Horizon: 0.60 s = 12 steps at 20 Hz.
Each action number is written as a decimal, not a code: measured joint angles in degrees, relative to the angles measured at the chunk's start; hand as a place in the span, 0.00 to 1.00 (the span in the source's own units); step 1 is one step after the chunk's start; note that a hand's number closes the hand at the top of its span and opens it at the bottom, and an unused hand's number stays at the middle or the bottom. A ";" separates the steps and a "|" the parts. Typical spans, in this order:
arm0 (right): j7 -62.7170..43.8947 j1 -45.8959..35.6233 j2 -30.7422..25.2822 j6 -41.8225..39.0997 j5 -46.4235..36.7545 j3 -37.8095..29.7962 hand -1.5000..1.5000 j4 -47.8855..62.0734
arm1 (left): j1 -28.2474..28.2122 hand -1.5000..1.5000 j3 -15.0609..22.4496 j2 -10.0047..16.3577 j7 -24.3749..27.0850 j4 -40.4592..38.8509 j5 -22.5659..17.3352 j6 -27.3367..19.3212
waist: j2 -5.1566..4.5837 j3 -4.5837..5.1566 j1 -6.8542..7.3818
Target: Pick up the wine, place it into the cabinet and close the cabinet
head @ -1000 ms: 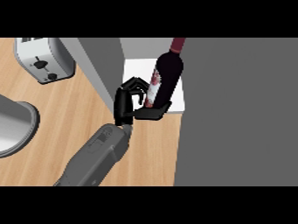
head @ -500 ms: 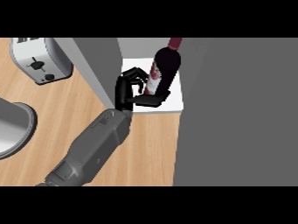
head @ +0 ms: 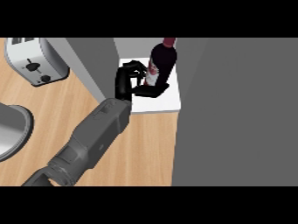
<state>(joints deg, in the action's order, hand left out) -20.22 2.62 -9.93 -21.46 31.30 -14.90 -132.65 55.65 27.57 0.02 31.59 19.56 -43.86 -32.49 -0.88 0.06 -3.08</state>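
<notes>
The wine bottle (head: 161,61) is dark, with a red top and a pale label. It is held tilted in my left hand above the white shelf floor (head: 159,105) inside the open cabinet, between the grey side wall (head: 94,65) and a wide grey panel (head: 241,109) on the right. My left hand (head: 126,81) sits just left of the bottle. Its fingers are curled round the far side and its thumb (head: 152,90) lies at the base. The grey forearm (head: 96,131) reaches in from the lower left. The hand hides the bottle's lower left side.
A silver toaster (head: 35,61) stands on the wooden counter (head: 144,148) at the upper left. A large round grey vessel (head: 3,131) sits at the left edge. The grey panel fills the view's right side.
My left hand has carried the bottle farther in over the white shelf floor, and the forearm has stretched out after it. The grip looks the same.
</notes>
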 measured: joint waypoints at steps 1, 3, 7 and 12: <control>0.02 -0.69 0.02 0.11 -0.61 0.40 0.00 0.44 | 0.28 1.00 0.04 0.00 0.29 -0.87 -0.25 0.12 | -0.09 0.00 -0.17; -0.30 -1.30 0.12 0.45 -1.19 1.04 0.00 0.18 | 0.99 1.00 -0.18 -0.01 0.63 -2.74 -0.56 0.85 | -0.16 0.01 -0.33; 0.54 -1.00 0.00 -0.72 -0.69 0.65 0.00 1.09 | -0.12 1.00 -0.06 -0.01 2.89 -4.47 -1.44 1.39 | -0.32 0.01 -0.98; 1.28 -1.35 0.36 -1.20 -1.51 1.12 0.00 1.54 | -2.19 1.00 1.00 -0.02 4.67 -5.80 -2.20 2.35 | -0.57 0.04 -1.74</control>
<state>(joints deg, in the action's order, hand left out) -18.94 1.27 -9.58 -22.66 29.80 -13.78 -131.11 53.46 28.57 0.00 36.25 13.76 -46.06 -30.14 -1.45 0.10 -4.82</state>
